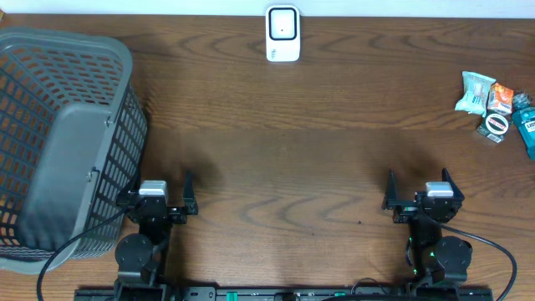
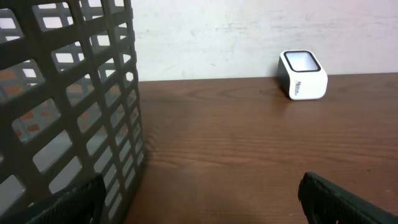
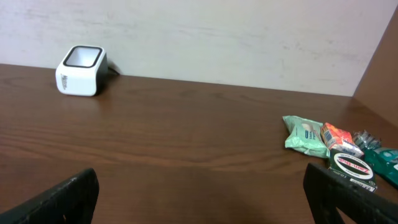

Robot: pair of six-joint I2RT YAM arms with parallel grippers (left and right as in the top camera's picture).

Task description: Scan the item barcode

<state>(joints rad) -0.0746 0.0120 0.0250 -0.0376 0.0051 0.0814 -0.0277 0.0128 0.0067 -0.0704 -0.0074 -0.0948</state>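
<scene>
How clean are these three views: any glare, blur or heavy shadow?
Overhead: even light, sharp, faint shadow beside the plastic basket. Left wrist: basket mesh slightly soft, barcode scanner clear. Right wrist: fingertips dark and blurred, snack packets sharp; no glare.

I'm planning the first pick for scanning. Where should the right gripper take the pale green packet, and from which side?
Take the pale green packet by its free edge, the one toward the scanner, probably coming down from above: it lies flat, and the orange packet sits against its other edge. The right gripper is open.
</scene>
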